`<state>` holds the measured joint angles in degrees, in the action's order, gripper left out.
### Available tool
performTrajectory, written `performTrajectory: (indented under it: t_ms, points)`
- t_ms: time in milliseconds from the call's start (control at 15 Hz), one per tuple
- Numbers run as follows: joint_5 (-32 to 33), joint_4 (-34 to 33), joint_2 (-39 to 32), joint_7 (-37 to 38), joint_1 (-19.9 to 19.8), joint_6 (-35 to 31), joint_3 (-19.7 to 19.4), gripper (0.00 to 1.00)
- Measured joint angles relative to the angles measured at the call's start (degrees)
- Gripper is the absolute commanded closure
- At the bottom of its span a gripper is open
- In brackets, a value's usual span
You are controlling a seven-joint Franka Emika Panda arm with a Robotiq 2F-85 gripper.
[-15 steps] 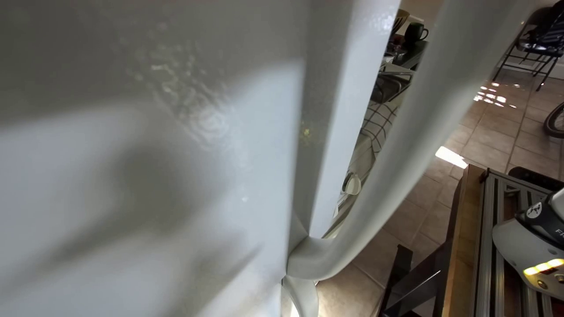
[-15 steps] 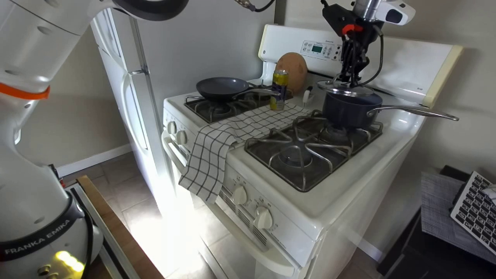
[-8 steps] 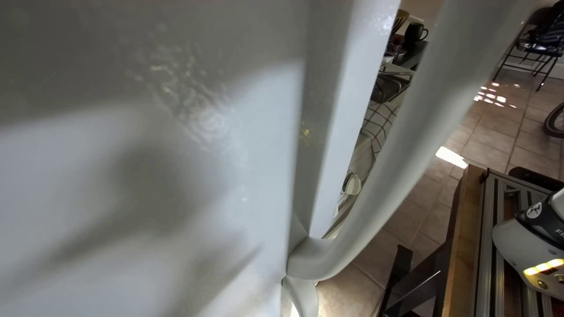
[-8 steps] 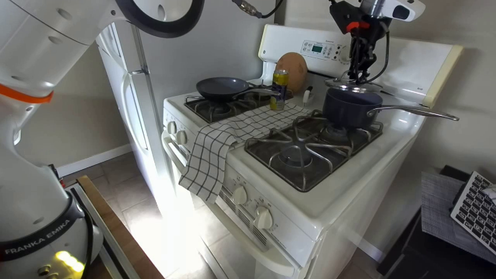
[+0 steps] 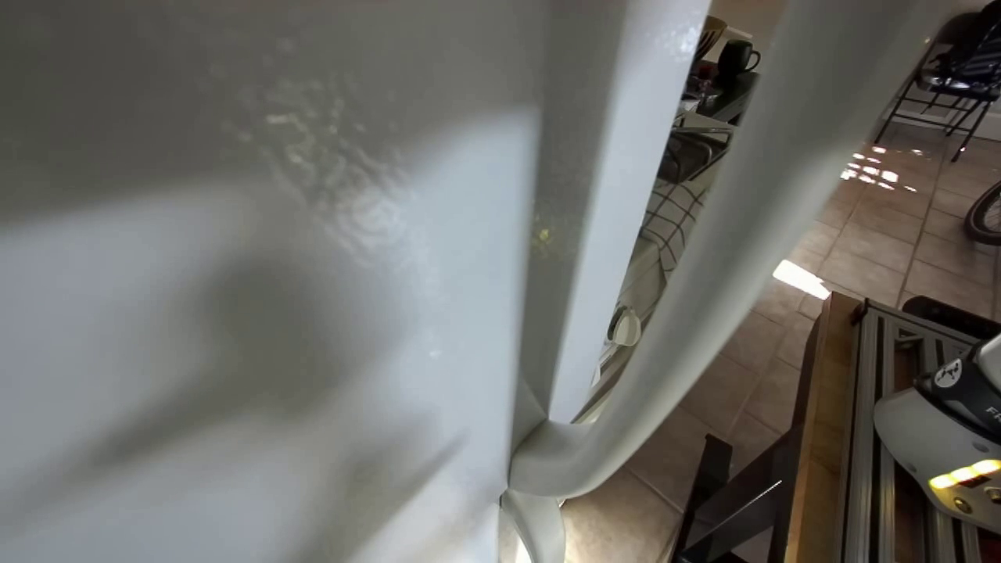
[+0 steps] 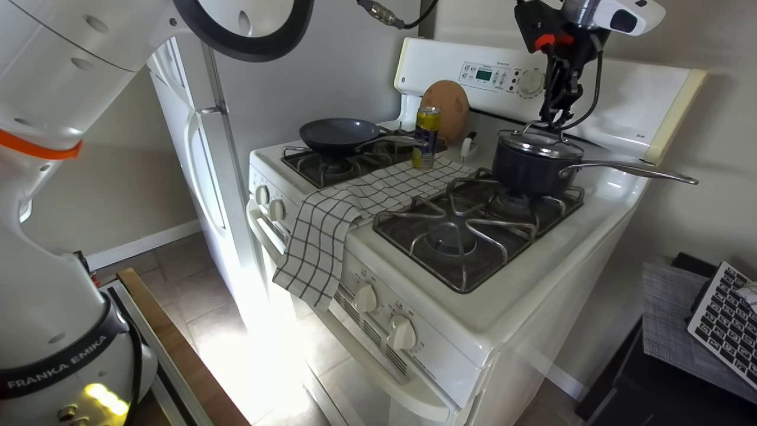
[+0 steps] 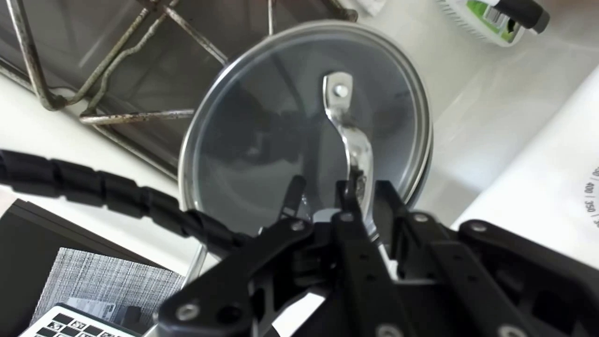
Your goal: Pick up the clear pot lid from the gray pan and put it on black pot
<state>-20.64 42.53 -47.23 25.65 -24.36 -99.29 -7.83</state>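
Observation:
The clear glass lid (image 6: 541, 146) with its metal rim lies on the black pot (image 6: 525, 174), which stands on the back burner of the stove. In the wrist view the lid (image 7: 262, 121) covers nearly all of the pot; its strap handle (image 7: 358, 145) runs between my fingers. My gripper (image 6: 555, 125) is just above the lid at its handle. In the wrist view my gripper (image 7: 363, 186) has its fingers slightly apart, one on each side of the handle. The gray pan (image 6: 337, 135) sits uncovered on the far burner.
A yellow and purple can (image 6: 426, 139), a round brown board (image 6: 447, 109) and a white brush (image 6: 467, 147) stand behind the checked towel (image 6: 322, 242). The pot's long handle (image 6: 636, 170) points right. The oven's back panel (image 6: 615, 100) rises behind. A fridge door (image 5: 438, 313) fills an exterior view.
The lid has moved right and then down from above the pot onto its rim. My gripper has moved right, farther right than the lid in the last half second.

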Motion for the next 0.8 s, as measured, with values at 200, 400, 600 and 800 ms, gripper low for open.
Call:
performTrajectory:
  t_ms: [200,400,600,800]
  points:
    - [-0.53,-0.01,-0.28,0.41,0.01,-0.66,0.19,0.95]
    - [-0.88,-0.58,-0.12,0.42,0.00,-0.74,0.25,0.56]
    - [-0.52,-0.78,1.86,-2.32,-0.10,2.05,0.22,0.34]
    - [0.46,-0.60,6.18,-10.81,-0.51,8.20,0.06,0.37]
